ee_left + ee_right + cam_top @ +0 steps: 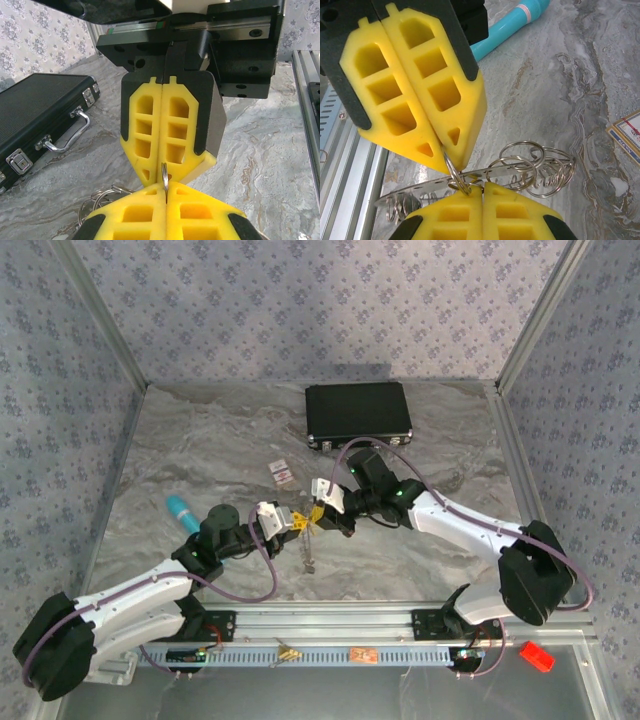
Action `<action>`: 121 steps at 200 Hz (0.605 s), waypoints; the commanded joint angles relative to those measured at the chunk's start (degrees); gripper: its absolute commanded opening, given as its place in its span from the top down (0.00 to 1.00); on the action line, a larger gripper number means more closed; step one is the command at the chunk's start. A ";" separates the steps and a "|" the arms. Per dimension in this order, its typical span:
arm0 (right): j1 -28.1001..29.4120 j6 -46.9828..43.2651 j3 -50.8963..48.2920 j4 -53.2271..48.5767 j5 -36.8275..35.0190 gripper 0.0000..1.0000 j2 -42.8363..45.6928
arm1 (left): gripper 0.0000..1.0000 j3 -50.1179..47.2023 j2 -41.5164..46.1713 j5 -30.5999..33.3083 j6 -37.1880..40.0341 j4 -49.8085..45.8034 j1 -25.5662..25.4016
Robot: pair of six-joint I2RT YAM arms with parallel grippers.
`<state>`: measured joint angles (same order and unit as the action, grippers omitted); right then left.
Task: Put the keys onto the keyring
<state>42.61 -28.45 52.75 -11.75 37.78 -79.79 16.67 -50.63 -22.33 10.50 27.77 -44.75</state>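
Observation:
My two grippers meet tip to tip above the middle of the table. The left gripper (300,522) (166,189) is shut on a small silvery split ring, the keyring (165,175) (454,172), seen edge-on in its seam. The right gripper (322,510) (483,184) is shut too, and its tips pinch the same ring's lower edge. A flat holed metal strip (420,189) hangs from that ring. It carries several more split rings (540,167) (97,200). The keys are hidden.
A black case (358,412) (35,115) lies at the back. A thick teal cylinder (182,512) (505,30) lies to the left. A red-and-white tag (282,472) (627,135) rests behind the grippers. The aluminium rail (330,620) runs along the near edge.

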 commanded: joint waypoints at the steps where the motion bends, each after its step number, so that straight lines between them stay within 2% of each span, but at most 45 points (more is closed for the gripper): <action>1: -0.79 0.30 -0.45 0.57 0.80 0.90 2.31 | 1.00 0.17 0.77 -1.58 0.48 4.31 -0.34; 18: -1.38 1.13 -2.09 2.04 0.76 0.77 3.72 | 1.00 0.12 1.01 -1.41 0.56 4.31 -0.36; 36: -1.66 1.33 -4.49 3.32 1.29 0.71 5.09 | 1.00 0.19 1.20 -1.32 0.53 4.36 -0.38; 81: -0.40 3.57 -8.78 8.12 1.21 0.65 5.33 | 1.00 0.21 1.26 -1.14 0.23 5.09 -0.35; 121: 0.62 5.64 -8.59 13.23 1.06 0.64 2.14 | 1.00 0.21 1.79 -0.79 -0.04 5.37 -0.34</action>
<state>42.68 -25.21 44.12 -3.31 38.22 -75.83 16.67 -50.26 -22.31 10.48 29.02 -44.75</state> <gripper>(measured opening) 0.355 0.044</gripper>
